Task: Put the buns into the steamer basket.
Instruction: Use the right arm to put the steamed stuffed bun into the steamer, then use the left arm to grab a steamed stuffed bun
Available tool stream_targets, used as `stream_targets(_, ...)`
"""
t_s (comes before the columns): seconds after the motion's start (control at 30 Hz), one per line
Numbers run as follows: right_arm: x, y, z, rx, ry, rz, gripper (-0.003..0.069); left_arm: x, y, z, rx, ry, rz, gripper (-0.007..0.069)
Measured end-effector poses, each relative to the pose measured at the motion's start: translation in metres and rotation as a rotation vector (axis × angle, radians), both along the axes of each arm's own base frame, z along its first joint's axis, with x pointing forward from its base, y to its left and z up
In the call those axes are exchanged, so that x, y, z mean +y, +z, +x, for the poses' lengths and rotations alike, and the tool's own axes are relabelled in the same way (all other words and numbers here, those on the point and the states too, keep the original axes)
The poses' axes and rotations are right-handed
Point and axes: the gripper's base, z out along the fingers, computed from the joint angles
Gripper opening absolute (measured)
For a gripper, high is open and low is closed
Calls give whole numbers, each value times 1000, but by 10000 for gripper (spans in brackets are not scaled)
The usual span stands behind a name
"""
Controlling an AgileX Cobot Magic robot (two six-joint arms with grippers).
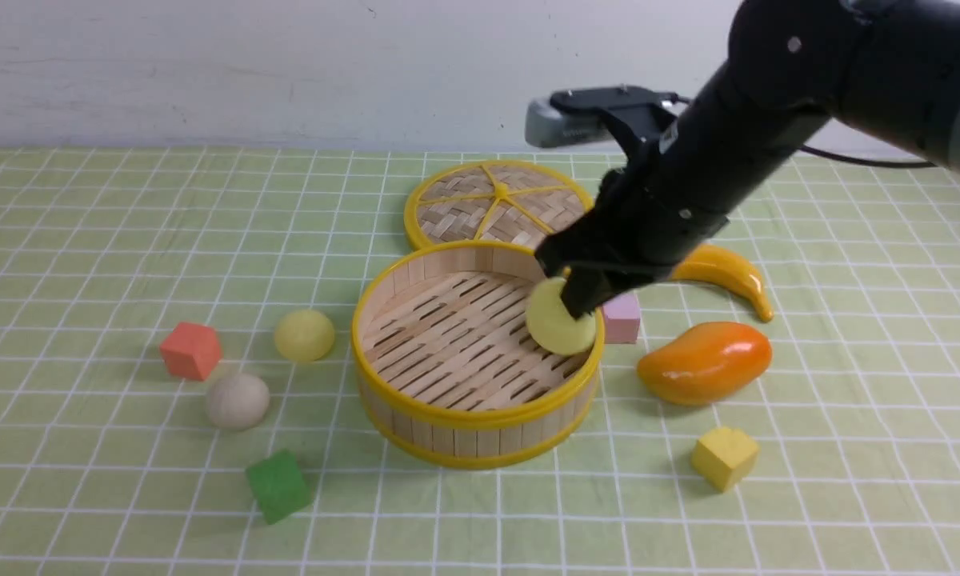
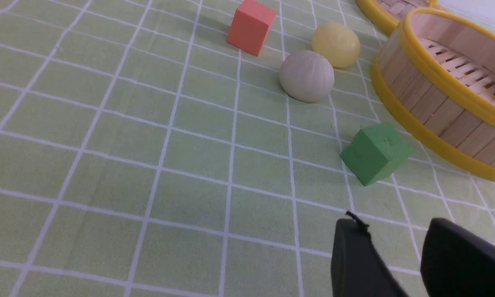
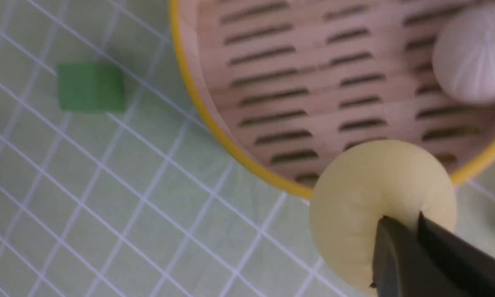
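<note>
The steamer basket (image 1: 464,436) lies under the right fingers (image 1: 580,298), which are clamped on a pale yellow bun (image 1: 556,330) above its rim; a white bun (image 3: 474,57) lies inside beyond them. The left fingers (image 2: 354,260) stand apart, empty, a loose off-white bun (image 2: 306,76) ahead.

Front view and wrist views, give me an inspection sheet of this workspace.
Surface: green checked tablecloth.
Job's things: round bamboo steamer basket holds one off-white bun; gripped pale yellow bun over its rim; second pale yellow bun and second off-white bun on the cloth.
Clutter: woven lid, red cube, green cube, yellow cube, pink cube, orange mango, yellow banana.
Grippers: right gripper jaws shut on gripped bun; left gripper jaws open, empty.
Cables: black cable at far right.
Surroundings: white wall.
</note>
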Motion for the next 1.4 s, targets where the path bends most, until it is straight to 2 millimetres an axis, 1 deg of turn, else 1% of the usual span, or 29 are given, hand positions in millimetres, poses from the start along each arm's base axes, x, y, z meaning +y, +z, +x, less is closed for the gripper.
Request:
stream_targets(0.03, 6, 0, 9, -15, 4, 25, -1, 0, 0, 0, 0, 0, 0, 238)
stream_targets(0.07, 11, -9, 18, -5, 5, 26, -1, 0, 0, 0, 0, 0, 0, 238)
stream_targets(0.1, 12, -11, 19, -3, 5, 25, -1, 0, 0, 0, 0, 0, 0, 238)
stream_targets(0.13, 16, -23, 27, 16, 5, 16, -1, 0, 0, 0, 0, 0, 0, 238)
stream_targets(0.23, 22, -56, 39, 77, 4, -15, -1, 0, 0, 0, 0, 0, 0, 238)
stream_targets(0.27, 22, -58, 40, 80, 3, -16, -1, 0, 0, 0, 0, 0, 0, 238)
stream_targets(0.33, 25, -77, 45, 113, -2, -31, -1, 0, 0, 0, 0, 0, 0, 238)
stream_targets(0.43, 26, -81, 48, 106, -15, -24, 1, 0, 0, 0, 0, 0, 0, 238)
stream_targets(0.6, 27, -79, 50, 107, -75, 6, 50, 0, 0, 0, 0, 0, 0, 238)
stream_targets(0.7, 26, -79, 50, 116, -79, -2, 131, 0, 0, 0, 0, 0, 0, 238)
stream_targets(0.8, 25, -77, 48, 121, -74, -13, 249, 0, 0, 0, 0, 0, 0, 238)
stream_targets(0.83, 24, -75, 47, 120, -72, -15, 275, 0, 0, 0, 0, 0, 0, 238)
stream_targets(0.87, 24, -74, 47, 119, -71, -17, 281, 0, 0, 0, 0, 0, 0, 238)
stream_targets(0.9, 22, -65, 44, 109, -68, -15, 323, 0, 0, 0, 0, 0, 0, 238)
stream_targets(0.93, 20, -57, 41, 97, -65, -15, 344, 0, 0, 0, 0, 0, 0, 238)
stream_targets(0.97, 20, -53, 40, 89, -63, -16, 347, 0, 0, 0, 0, 0, 0, 238)
stream_targets(1.0, 16, -39, 35, 65, -57, -19, 360, 0, 0, 0, 0, 0, 0, 238)
stream_targets(1.07, 10, -17, 26, 34, -48, -26, 362, 0, 0, 0, 0, 0, 0, 238)
stream_targets(1.1, 5, -2, 17, 15, -38, -41, 358, 0, 0, 0, 0, 0, 0, 238)
stream_targets(1.2, -10, 34, -5, -14, -34, -75, 334, 0, 0, 0, 0, 0, 0, 238)
stream_targets(1.23, -13, 39, -9, -21, -34, -79, 328, 0, 0, 0, 0, 0, 0, 238)
stream_targets(1.27, -21, 59, -21, -55, -49, -84, 306, 0, 0, 0, 0, 0, 0, 238)
stream_targets(1.33, -35, 89, -42, -119, -87, -73, 262, 0, 0, 0, 0, 0, 0, 238)
stream_targets(1.37, -41, 98, -53, -138, -105, -69, 239, 0, 0, 0, 0, 0, 0, 238)
stream_targets(1.4, -44, 103, -57, -151, -109, -63, 230, 0, 0, 0, 0, 0, 0, 238)
